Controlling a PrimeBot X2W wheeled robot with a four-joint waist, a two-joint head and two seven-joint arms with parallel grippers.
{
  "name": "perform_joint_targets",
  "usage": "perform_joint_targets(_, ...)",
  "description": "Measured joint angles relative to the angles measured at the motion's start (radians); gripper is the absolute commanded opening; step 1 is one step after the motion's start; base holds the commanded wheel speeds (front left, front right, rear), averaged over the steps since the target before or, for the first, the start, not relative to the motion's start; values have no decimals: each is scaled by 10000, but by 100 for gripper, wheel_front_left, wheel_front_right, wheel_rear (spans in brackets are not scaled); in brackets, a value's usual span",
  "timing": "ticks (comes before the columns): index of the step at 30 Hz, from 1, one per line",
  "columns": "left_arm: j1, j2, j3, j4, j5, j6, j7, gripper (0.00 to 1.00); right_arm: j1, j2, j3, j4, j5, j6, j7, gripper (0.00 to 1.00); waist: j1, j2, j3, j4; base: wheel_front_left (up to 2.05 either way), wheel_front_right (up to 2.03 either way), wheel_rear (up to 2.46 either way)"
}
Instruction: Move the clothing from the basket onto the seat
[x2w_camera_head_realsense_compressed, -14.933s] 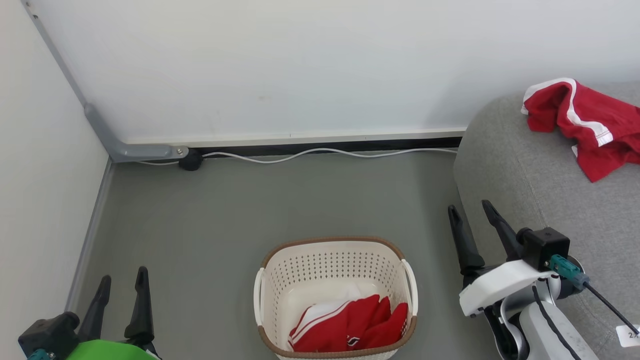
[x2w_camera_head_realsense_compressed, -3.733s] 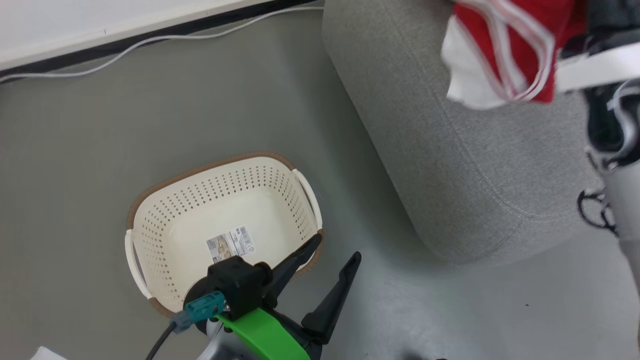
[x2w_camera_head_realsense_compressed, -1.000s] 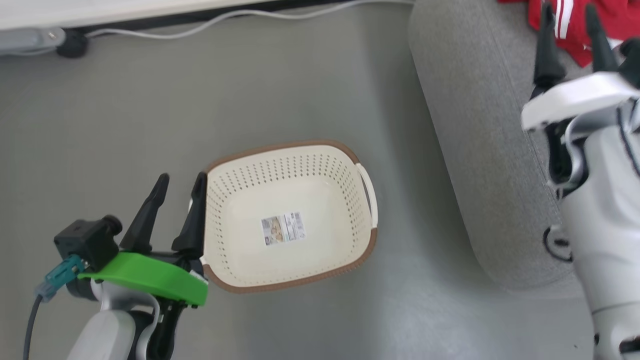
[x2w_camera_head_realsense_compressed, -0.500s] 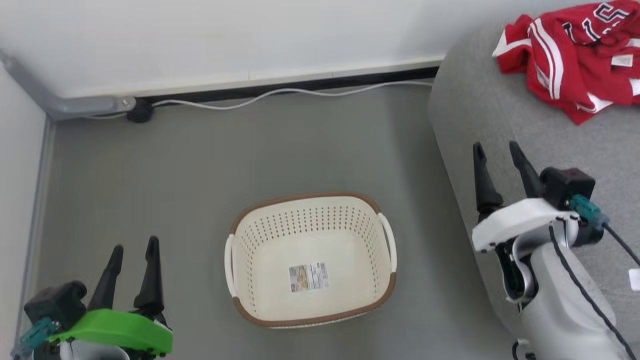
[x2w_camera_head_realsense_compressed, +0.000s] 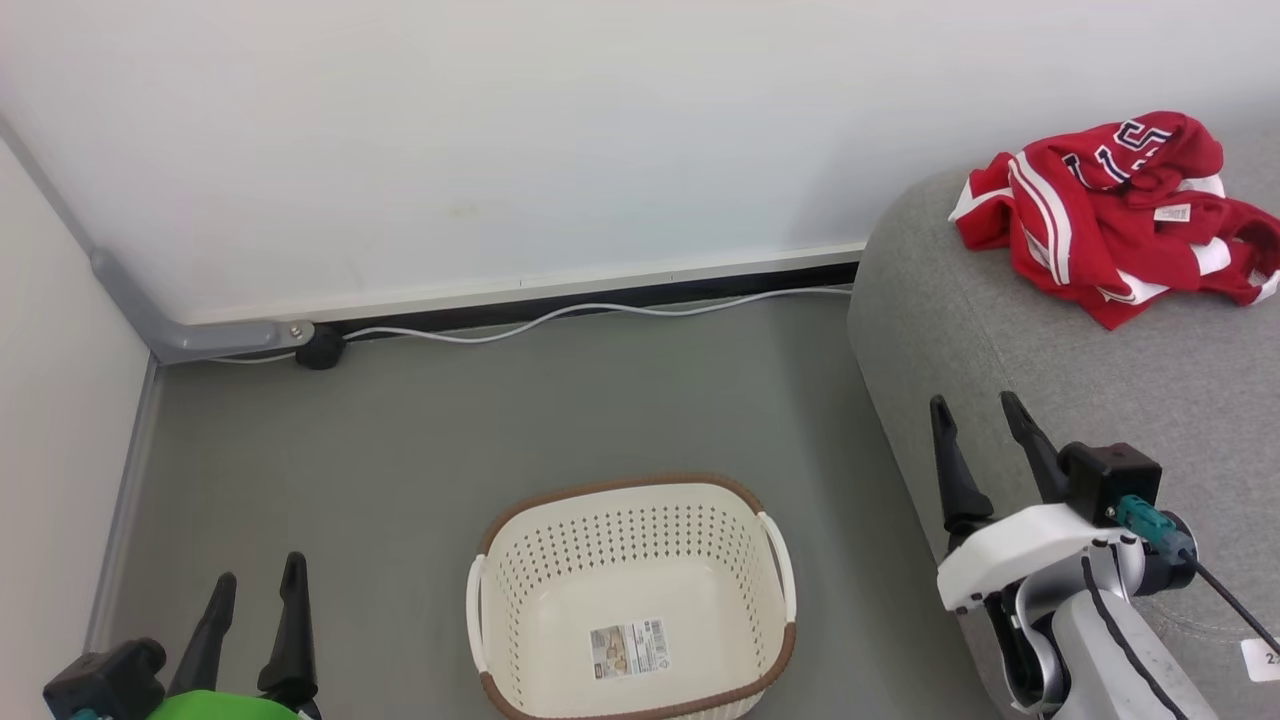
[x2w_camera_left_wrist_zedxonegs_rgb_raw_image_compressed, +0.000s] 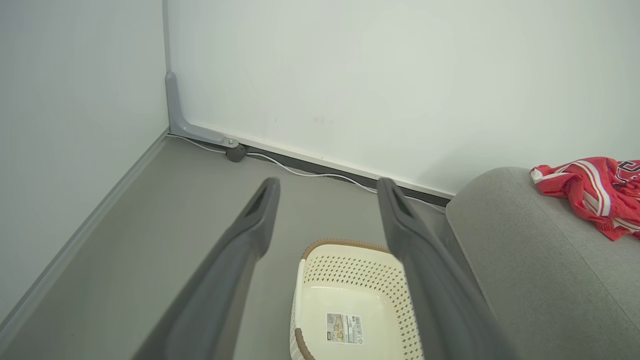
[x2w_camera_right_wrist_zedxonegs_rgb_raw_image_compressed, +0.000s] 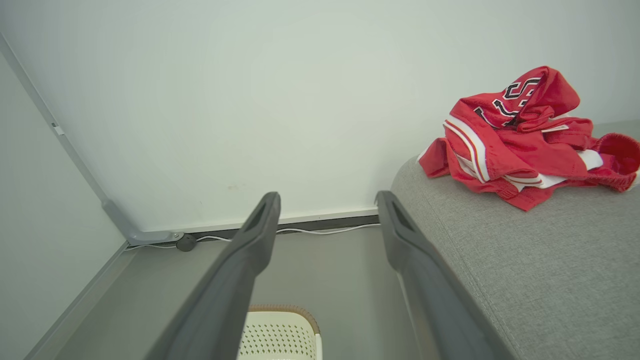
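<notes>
Basket (x2w_camera_head_realsense_compressed: 615, 484) on floor, only label inside. 2 red clothes (x2w_camera_head_realsense_compressed: 1110, 215) heaped near seat (x2w_camera_head_realsense_compressed: 1050, 380) far edge, by wall. Right gripper (x2w_camera_head_realsense_compressed: 972, 400) spread, holding nothing, at seat's left edge: nearer arm, heap ahead, slightly right. Left gripper (x2w_camera_head_realsense_compressed: 260, 568) spread, holding nothing, left of basket. Task looks done.

The basket (x2w_camera_head_realsense_compressed: 612, 486), which held a red garment 14.9 s ago, is now empty with its label (x2w_camera_head_realsense_compressed: 628, 648) bare, and the clothing (x2w_camera_head_realsense_compressed: 1100, 215) at the far right of the seat (x2w_camera_head_realsense_compressed: 1040, 400) has grown from one piece into a heap of two. The right gripper (x2w_camera_head_realsense_compressed: 972, 400), which 3.7 s ago held that garment up over the seat, has let go and drawn back to the seat's near left edge, fingers apart. The left gripper (x2w_camera_head_realsense_compressed: 261, 568) has left the basket's rim and pulled back to the near left, well apart from it.
</notes>
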Motion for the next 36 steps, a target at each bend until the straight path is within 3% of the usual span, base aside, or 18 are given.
perform_joint_targets(13,284,73,180,-332,134,182,-117,100,621,12,274,-571,-127,-2,0,100,0,0,-393,-57,0,0,0)
perform_joint_targets(14,327,113,161,-345,178,182,-117,0,624,12,276,-631,-159,-4,0,0,0,0,-400,-45,0,0,0)
perform_joint_targets(20,477,-351,-59,247,92,180,-69,0,1162,127,295,-54,-130,8,15,0,0,0,-403,-43,0,0,0)
perform_joint_targets(26,477,-389,13,270,-284,151,40,0,1151,132,-69,54,343,15,280,0,0,0,-364,-8,0,0,0)
perform_joint_targets(36,451,-558,288,380,-1269,-23,332,0,911,144,-525,196,1958,190,813,0,0,0,-267,77,0,0,0)
